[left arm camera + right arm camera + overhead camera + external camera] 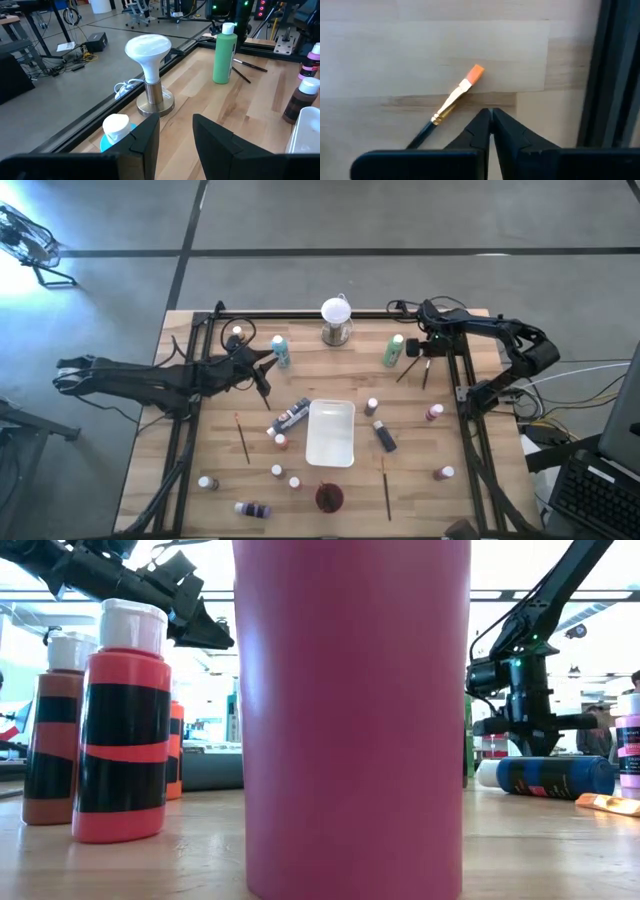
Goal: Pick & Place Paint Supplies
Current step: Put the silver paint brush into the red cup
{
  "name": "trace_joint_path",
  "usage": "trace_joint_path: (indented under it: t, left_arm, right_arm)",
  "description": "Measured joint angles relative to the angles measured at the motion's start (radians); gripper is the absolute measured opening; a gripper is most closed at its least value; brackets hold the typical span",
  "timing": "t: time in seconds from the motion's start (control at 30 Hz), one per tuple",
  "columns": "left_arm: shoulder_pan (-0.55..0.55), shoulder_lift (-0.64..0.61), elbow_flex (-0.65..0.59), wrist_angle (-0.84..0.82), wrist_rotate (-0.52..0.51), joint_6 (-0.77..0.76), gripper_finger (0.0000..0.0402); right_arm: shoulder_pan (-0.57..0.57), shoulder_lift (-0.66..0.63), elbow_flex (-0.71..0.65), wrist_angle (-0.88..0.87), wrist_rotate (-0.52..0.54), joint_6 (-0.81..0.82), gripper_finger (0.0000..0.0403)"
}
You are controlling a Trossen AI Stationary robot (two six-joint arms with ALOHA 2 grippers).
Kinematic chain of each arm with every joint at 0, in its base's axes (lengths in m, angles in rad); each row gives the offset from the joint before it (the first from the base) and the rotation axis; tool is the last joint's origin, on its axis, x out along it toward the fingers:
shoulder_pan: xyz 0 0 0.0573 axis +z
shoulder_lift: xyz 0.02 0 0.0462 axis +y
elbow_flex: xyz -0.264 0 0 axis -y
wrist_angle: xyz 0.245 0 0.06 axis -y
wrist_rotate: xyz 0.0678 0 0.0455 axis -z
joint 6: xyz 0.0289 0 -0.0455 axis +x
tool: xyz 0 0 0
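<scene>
My right gripper (pixel 424 350) points straight down at the far right of the table, just right of the green bottle (pixel 392 351). Its fingers are shut (pixel 491 112), with nothing visible between them. An orange-bristled brush (pixel 454 97) lies flat on the wood just beside the fingertips, and a second brush (pixel 426 375) lies close by. My left gripper (pixel 175 135) hovers open over the far left. The teal bottle's white cap (pixel 117 127) is beside one finger. Small paint bottles (pixel 282 441) stand or lie around the white tray (pixel 331 450).
A white globe on a metal base (pixel 337 320) stands at the far edge. The dark red cup (pixel 329 497) is near the front, and two more brushes (pixel 243 438) (pixel 386 488) lie on the wood. Black frame rails (pixel 462 380) run along the table's sides.
</scene>
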Motion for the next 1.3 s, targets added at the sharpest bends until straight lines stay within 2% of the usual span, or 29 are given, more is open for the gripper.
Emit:
trace_joint_path:
  t: [0.2,0.37,0.87,1.07,1.17,1.3]
  left_arm:
    - [0.0,0.0,0.0,0.0,0.0,0.0,0.0124]
    - [0.0,0.0,0.0,0.0,0.0,0.0,0.0124]
    - [0.0,0.0,0.0,0.0,0.0,0.0,0.0124]
    - [0.0,0.0,0.0,0.0,0.0,0.0,0.0124]
    - [0.0,0.0,-0.001,0.0,0.0,0.0,0.0124]
    - [0.0,0.0,-0.001,0.0,0.0,0.0,0.0124]
  right_arm:
    - [0.0,-0.044,-0.003,-0.079,0.042,-0.009,0.0009]
    - [0.014,-0.143,-0.004,-0.094,0.051,-0.04,0.0008]
    - [0.087,-0.683,-0.002,-0.086,0.047,-0.134,0.0008]
    - [0.117,-0.856,-0.002,-0.035,0.039,-0.257,0.0008]
    - [0.149,-0.926,-0.002,0.021,-0.036,-0.34,0.0008]
    - [0.199,-0.986,-0.002,0.135,-0.223,-0.422,0.0008]
